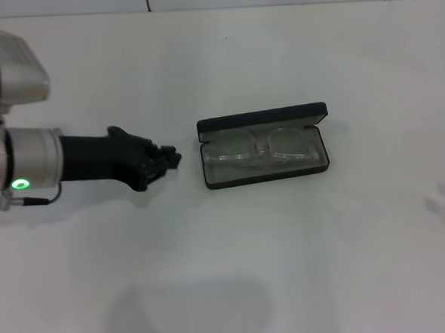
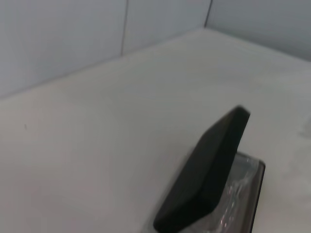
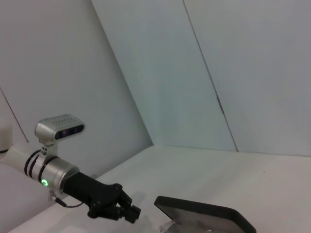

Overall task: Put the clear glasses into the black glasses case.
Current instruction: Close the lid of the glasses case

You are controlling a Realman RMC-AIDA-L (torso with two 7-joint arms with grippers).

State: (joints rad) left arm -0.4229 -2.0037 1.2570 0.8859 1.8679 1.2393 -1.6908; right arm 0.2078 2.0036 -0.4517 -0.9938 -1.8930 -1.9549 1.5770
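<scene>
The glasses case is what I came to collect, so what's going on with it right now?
The black glasses case lies open on the white table, lid up, with the clear glasses already inside. The left gripper hangs just beside the case, holding nothing. The right gripper is out of sight.

A plain white table (image 1: 289,268) carries the open black glasses case (image 1: 262,120) near its middle.

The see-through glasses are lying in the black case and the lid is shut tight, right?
Not quite. The clear glasses do lie in the black glasses case, but the lid is open, standing up behind them, as the head view shows. The left gripper is beside the case, not touching it.
</scene>
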